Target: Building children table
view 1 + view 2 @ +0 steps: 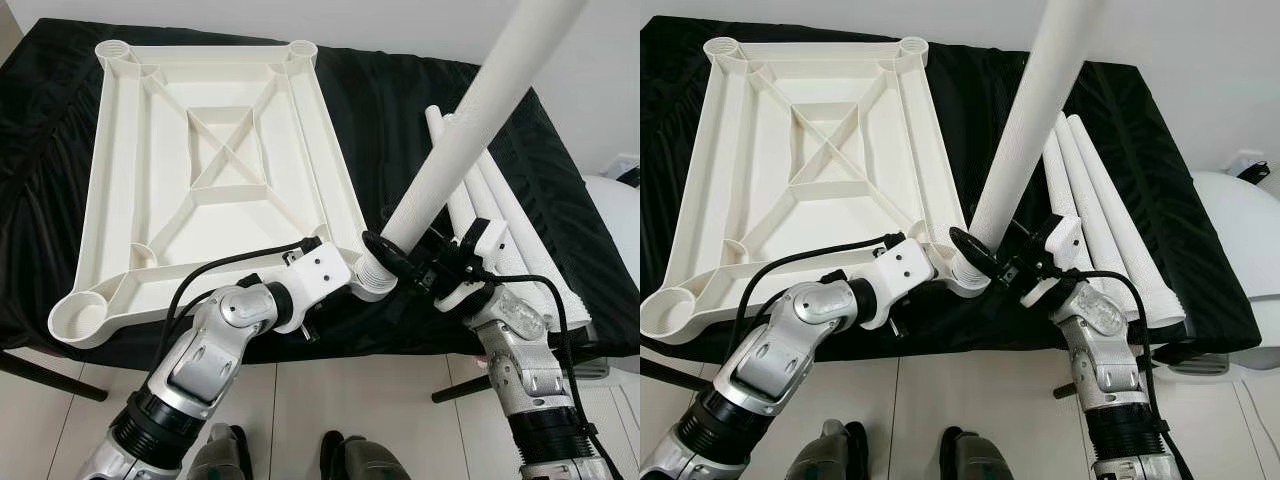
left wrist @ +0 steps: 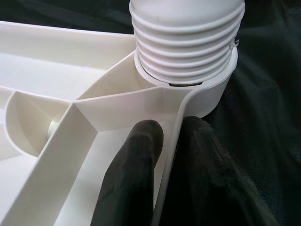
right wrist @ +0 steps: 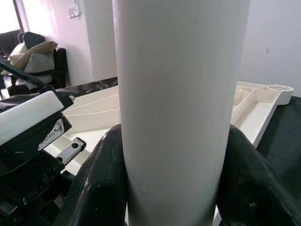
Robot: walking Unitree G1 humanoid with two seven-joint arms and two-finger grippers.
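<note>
- Tabletop [image 1: 225, 170] is laid upside down on the black-covered surface [image 1: 400, 110].
- Its near rim is pinched by the closed left claw [image 2: 167, 155].
- Leg [image 1: 470, 130], threaded end in the corner socket [image 2: 214, 92], is gripped by the right claw [image 3: 174, 188].
- Spare legs [image 1: 1095, 210] are laid at right.

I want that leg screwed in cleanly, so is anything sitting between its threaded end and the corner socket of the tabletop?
Nothing visible does. The leg, clamped in the right end effector, already has its threaded end entering the corner socket. The left end effector pinches the tabletop rim just beside the socket, not over its mouth.
</note>
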